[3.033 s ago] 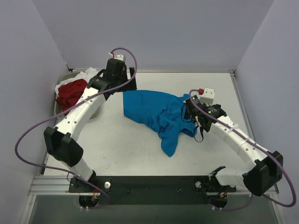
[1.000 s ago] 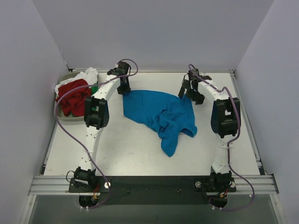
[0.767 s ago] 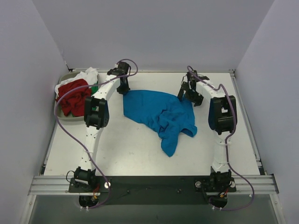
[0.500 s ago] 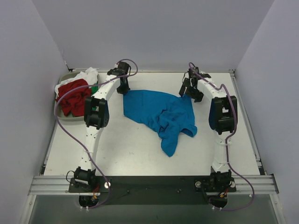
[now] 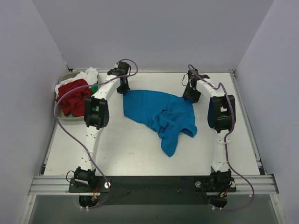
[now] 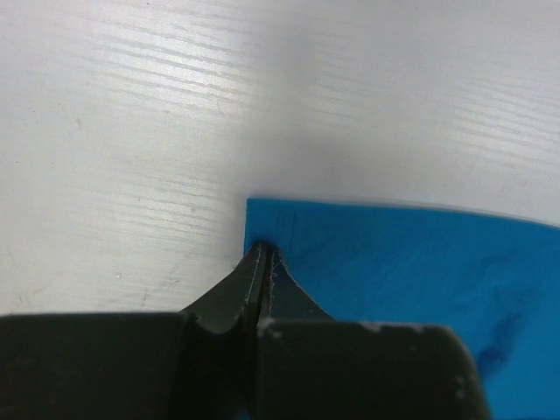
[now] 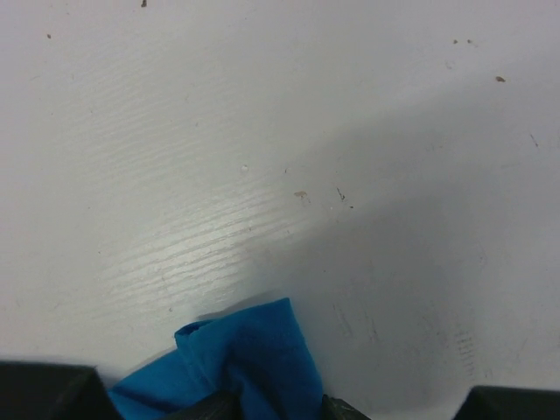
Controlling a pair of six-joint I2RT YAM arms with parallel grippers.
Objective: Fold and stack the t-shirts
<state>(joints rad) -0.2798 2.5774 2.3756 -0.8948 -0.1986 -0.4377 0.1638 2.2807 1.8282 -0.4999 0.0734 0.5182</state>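
- White tabletop (image 5: 117,149) under a pale-walled enclosure: the blue t-shirt (image 5: 154,109), our landmark throughout, lies crumpled at mid-table. Its far edge lies fairly flat, and its near side is bunched into a tail that points toward the arm bases.
- Left gripper (image 6: 261,249): a second ago its claw stood apart over the shirt's far-left corner. Now the two fingers are pressed together on that corner, with the hem caught between the tips. We read this as a firm pinch.
- Right gripper (image 5: 190,95): it has settled at the shirt's far-right corner and its claw has been narrowing. In the wrist view a puckered fold of blue cloth sits between the finger tips. We cannot tell whether they have bitten or merely flank it.
- Shirt position: the outline matches that of a second ago. Nothing has been lifted or dragged.
- Other garments: well to the left of the blue shirt, the red t-shirt (image 5: 72,95), the white t-shirt (image 5: 86,74) and a sliver of the green t-shirt (image 5: 95,87) are heaped in the grey tray (image 5: 65,119), unfolded.
- Meaning for the task: we judge that the hold on both far corners is nearly complete. That should allow the shirt to be raised and spread flat. No fold has been made and no stack has been started.
- Risk: if the right claw holds only the pucker, that corner may slip once the cloth is pulled taut.
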